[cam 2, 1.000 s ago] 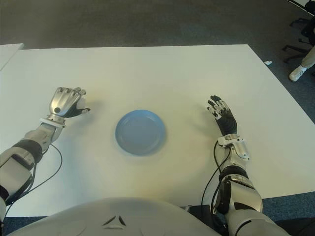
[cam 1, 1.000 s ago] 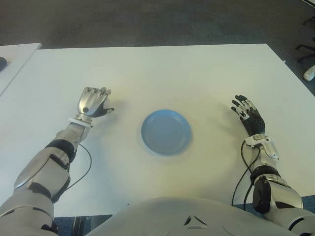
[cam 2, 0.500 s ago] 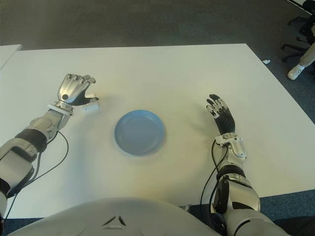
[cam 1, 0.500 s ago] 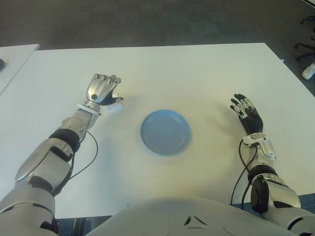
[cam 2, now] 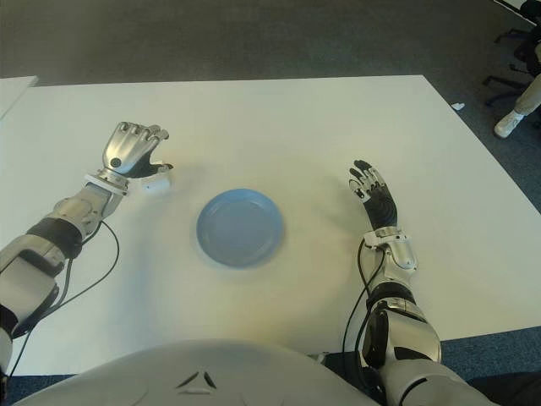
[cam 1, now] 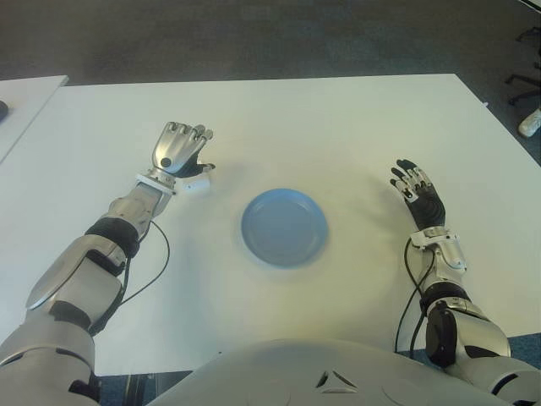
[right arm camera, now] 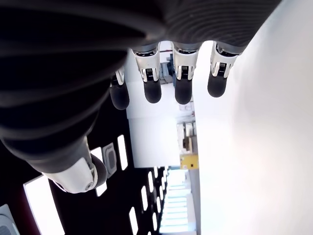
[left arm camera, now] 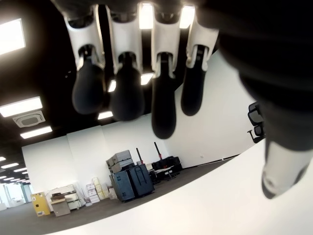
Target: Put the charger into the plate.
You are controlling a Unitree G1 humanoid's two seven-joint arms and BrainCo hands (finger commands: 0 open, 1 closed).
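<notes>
White plastic charger [cam 1: 196, 183]: a small pale block sitting on the white table [cam 1: 338, 127], toward the table's left edge and about midway between its near and far edges. It is lying just beside the left hand [cam 1: 176, 152], on the hand's near, plate-facing side. Whether fingers and charger are touching cannot be told. Its long axis is running roughly parallel to the table's near edge, pointing toward the plate.

Left hand: showing over the left part of the table, back of the hand upward. In the left wrist view the fingers [left arm camera: 126, 95] are hanging loosely curled with nothing between them and the thumb, so the hand is gripping nothing.

Blue plate [cam 1: 284, 227]: sitting empty at the middle of the table, closer to the near edge, apart from the charger.

Right hand [cam 1: 418, 193]: showing over the right part of the table, well apart from the plate, palm up, fingers spread and holding nothing.

Judgement: the left hand is by far the nearer one. The coming move is turning on the charger lying under and plateward of those fingers, which calls for a closure across its short sides.
</notes>
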